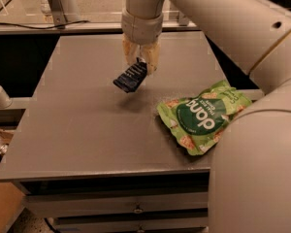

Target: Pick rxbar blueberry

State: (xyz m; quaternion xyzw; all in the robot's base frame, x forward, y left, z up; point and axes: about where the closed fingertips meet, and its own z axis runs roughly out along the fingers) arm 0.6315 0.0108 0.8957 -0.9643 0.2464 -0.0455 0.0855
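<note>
The rxbar blueberry [130,76] is a small flat dark navy wrapper. It hangs tilted from my gripper [141,63], clear of the grey table top [82,125], with its free end pointing down to the left. The gripper points down from the white arm [194,8] over the middle of the table, and its fingers are shut on the bar's upper right end.
A large green snack bag [202,115] lies on the table's right side, close to the front right edge. The arm's big white body [257,169] fills the right foreground. Drawers [131,210] sit under the table. A cardboard box [2,208] stands at lower left.
</note>
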